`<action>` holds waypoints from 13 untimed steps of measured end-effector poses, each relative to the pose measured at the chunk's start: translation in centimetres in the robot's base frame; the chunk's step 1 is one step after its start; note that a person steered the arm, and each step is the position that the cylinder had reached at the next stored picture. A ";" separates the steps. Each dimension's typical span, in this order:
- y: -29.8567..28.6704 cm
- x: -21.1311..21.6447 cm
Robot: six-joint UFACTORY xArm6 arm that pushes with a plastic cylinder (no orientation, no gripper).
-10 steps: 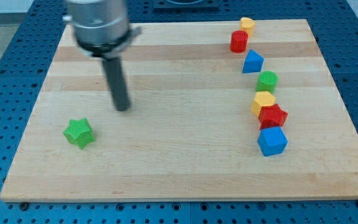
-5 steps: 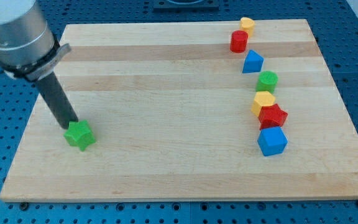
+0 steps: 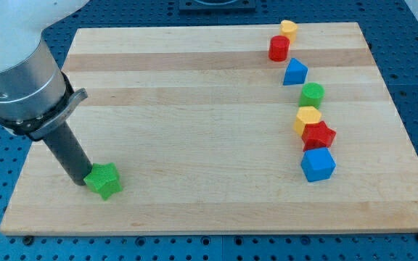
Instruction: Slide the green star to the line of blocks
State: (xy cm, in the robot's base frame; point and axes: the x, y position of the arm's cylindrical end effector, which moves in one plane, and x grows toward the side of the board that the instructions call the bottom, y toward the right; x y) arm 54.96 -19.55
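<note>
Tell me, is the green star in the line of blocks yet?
No. The green star sits alone near the view's bottom left, my tip touching its left side. The line ends at the blue cube, far right.

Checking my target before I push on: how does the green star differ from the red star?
The green star is green and sits alone at the view's lower left, with my tip against its left side. The red star is red and packed into the line at the view's right, between a yellow block and a blue cube. Both are star-shaped.

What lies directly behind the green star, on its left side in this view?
My tip sits against the green star's left edge. The rod covers a strip of board behind it; the exact contact point is hidden.
</note>
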 end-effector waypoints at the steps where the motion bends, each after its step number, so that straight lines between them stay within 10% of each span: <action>1: 2.2 0.6; 13: 17.1 -1.5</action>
State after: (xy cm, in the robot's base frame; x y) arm 53.49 -2.47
